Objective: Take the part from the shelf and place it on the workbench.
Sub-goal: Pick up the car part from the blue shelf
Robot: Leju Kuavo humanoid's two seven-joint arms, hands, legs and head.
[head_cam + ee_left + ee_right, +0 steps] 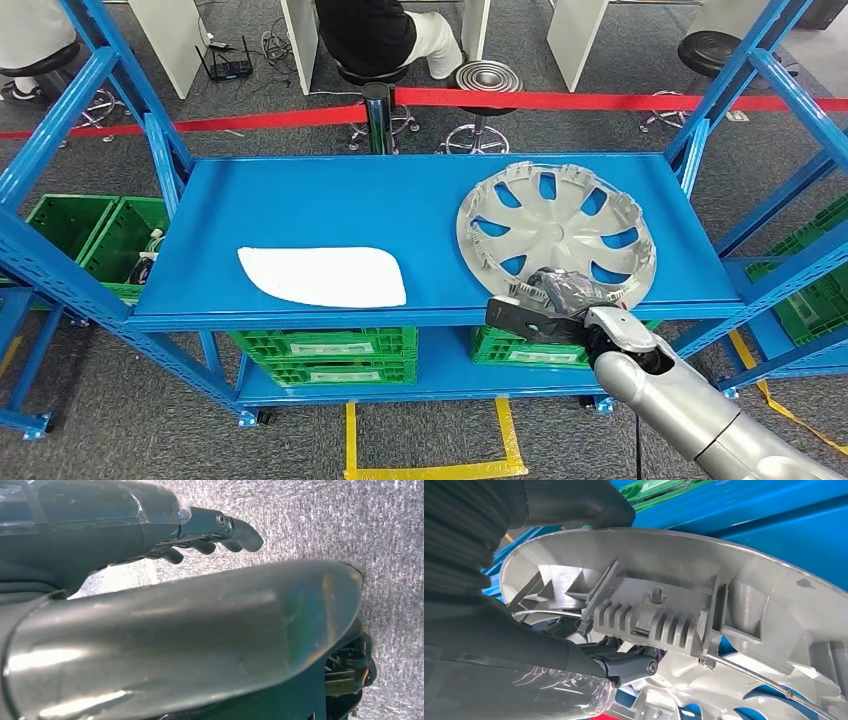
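Observation:
A silver wheel cover lies with its ribbed inner side up at the right end of the blue shelf. My right hand is at its near rim, coming in from below the shelf's front edge. In the right wrist view the wheel cover is very close. The right hand grips its rim, the thumb on the outer face and dark fingers inside by the clips and wire ring. My left hand hangs over grey carpet, its fingers loosely extended and holding nothing.
A flat white piece lies on the shelf's left front. Green crates sit on the lower level and more green crates on the left. Blue uprights flank the shelf. Red barrier tape and a seated person are behind.

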